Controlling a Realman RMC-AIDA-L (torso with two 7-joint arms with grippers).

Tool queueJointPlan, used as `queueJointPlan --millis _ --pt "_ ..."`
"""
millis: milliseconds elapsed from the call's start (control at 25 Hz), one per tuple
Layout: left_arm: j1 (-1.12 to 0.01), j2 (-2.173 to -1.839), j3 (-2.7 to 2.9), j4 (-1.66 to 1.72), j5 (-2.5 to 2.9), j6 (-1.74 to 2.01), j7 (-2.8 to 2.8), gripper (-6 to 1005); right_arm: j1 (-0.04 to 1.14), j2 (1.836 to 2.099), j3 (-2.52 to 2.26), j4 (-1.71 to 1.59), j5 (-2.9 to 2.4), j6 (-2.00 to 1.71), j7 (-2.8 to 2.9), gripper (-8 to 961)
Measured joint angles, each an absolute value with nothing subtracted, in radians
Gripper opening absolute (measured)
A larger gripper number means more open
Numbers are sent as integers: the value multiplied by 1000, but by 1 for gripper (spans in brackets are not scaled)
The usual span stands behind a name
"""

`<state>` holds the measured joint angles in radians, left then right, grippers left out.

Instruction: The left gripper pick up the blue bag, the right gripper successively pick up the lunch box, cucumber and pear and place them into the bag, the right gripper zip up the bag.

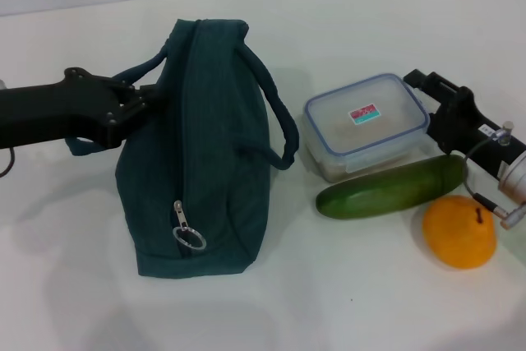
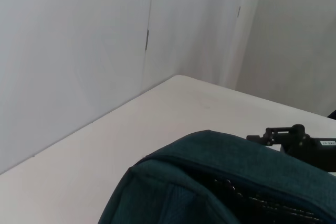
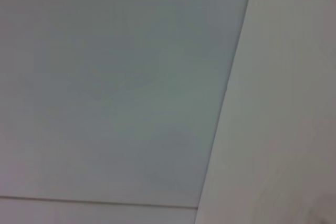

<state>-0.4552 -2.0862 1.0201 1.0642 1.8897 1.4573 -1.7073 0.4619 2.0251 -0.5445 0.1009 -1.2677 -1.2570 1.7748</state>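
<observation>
Evidently the step in hand is the right tool taking hold of the lunch box, while the left holds the blue bag (image 1: 197,154), which stands unzipped near the table's (image 1: 370,285) middle. The left tool's tips sit at the bag's left handle (image 1: 140,67), clamped on it. To do this well, the right tool should grip the box squarely while the left keeps the bag steady. The right tool (image 1: 436,100) is moving at the far right corner of the lunch box (image 1: 366,125); its jaws are opening. The cucumber (image 1: 393,188) lies against the box's near side, the pear (image 1: 460,230) just beside it. The table is plain white and matte, with white panelled walls close behind its far edge.
</observation>
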Motion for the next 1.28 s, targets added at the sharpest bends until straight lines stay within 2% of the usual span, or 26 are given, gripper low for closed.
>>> queueJointPlan --millis 80,840,1080,1280 --pt "-456 -2086 1020 1062 1890 1457 -1707 47 466 2026 -544 101 -1281 -1254 1784 528" --pt "-449 -2085 1023 1057 1871 1457 -1689 47 465 2024 -535 90 -1286 -1273 1791 408" --pt "-450 -2085 1021 1057 1870 1457 -1681 47 465 2023 -539 89 -1285 -1276 1791 400" --pt "-453 -2085 1022 1057 1873 1456 -1681 47 462 2025 -535 88 -1285 -1271 1784 310"
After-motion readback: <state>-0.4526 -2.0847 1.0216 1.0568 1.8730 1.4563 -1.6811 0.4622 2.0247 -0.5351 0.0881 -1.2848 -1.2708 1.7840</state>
